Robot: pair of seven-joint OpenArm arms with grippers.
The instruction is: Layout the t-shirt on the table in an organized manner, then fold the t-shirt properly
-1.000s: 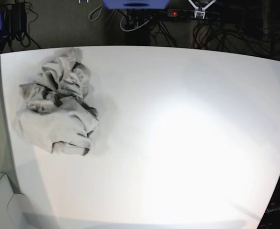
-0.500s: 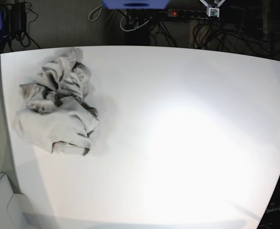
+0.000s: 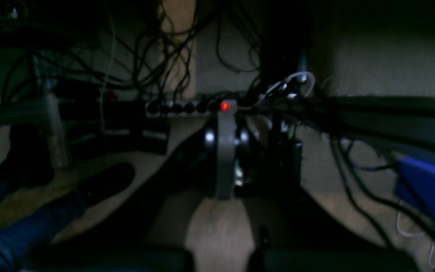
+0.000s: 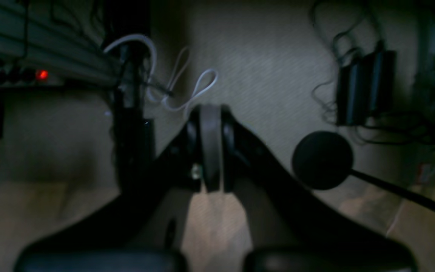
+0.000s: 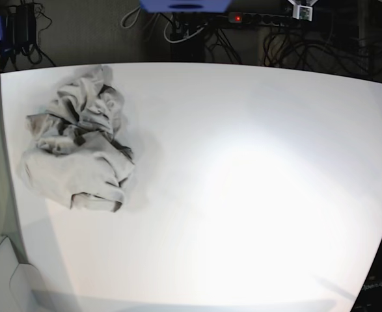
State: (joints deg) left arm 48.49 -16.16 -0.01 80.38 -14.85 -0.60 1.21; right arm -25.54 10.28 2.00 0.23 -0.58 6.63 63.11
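Left gripper (image 3: 225, 151) and right gripper (image 4: 210, 151) both sitting pinched together on nothing, pointing at a dim floor of tangled cables (image 3: 157, 49) (power strip (image 3: 191, 107) glowing red). T-shirt (image 5: 80, 140) lying crumpled near the table's (image 5: 256, 195) far-left corner.

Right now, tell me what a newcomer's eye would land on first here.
First, the crumpled grey-beige t-shirt, bunched in a heap near the far left corner of the glossy white table in the base view. Next, the glare patch at the table's middle and the cable tangle on the floor beyond its far edge.
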